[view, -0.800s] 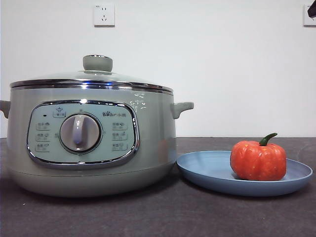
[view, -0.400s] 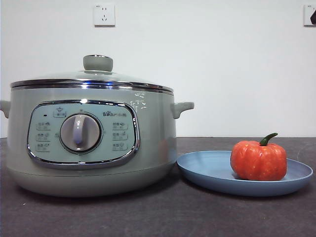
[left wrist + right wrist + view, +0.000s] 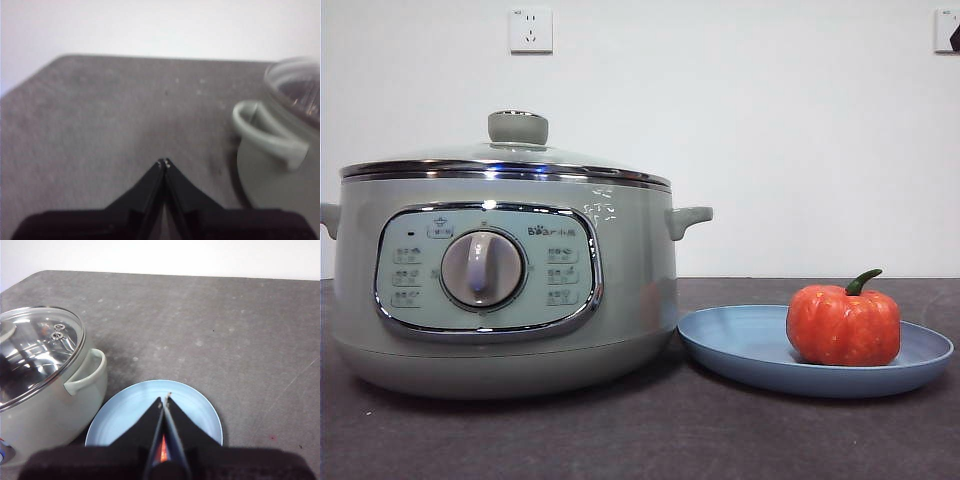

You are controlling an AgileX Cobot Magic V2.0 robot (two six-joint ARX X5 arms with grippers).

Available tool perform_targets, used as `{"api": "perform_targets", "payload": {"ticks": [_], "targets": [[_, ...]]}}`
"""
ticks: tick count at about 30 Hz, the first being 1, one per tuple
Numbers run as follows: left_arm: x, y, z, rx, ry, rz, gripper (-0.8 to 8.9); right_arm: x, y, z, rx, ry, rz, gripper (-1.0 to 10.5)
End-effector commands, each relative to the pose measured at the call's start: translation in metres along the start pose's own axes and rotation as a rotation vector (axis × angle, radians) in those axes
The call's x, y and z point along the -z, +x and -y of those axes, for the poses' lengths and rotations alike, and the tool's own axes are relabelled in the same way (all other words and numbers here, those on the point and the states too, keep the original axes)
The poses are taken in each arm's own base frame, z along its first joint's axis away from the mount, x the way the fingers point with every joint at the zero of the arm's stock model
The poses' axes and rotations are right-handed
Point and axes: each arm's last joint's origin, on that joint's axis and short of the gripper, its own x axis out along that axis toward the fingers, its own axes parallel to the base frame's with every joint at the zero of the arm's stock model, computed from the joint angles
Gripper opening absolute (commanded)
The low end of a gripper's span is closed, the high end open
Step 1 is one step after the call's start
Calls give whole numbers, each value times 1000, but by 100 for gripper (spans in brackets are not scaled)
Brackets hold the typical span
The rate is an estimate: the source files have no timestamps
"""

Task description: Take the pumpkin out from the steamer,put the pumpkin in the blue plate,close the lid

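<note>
The pumpkin (image 3: 843, 326) sits in the blue plate (image 3: 740, 345) beside the steamer (image 3: 630, 290), the lid (image 3: 505, 160) seated on its rim. The right tool (image 3: 165, 399), pinched shut and empty, hangs directly above the pumpkin, nearer than the left tool (image 3: 163, 163), likewise closed, over bare table (image 3: 100, 120). Only the wrist views show either tool.

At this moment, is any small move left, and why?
Probably only holding both arms clear. The pumpkin sits in the blue plate, the lid is on the steamer, and the left gripper and right gripper are shut, holding nothing.
</note>
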Motion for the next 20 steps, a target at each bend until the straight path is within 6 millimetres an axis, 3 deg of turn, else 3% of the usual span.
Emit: {"api": "perform_targets", "payload": {"ticks": [1,20], "targets": [[8,1,-1,-7,-29,-32,-4,1,1,0,2,9,2,-15],[11,1,-1,-13,-30,-57,-3,1,1,0,2,9,2,-15]]}}
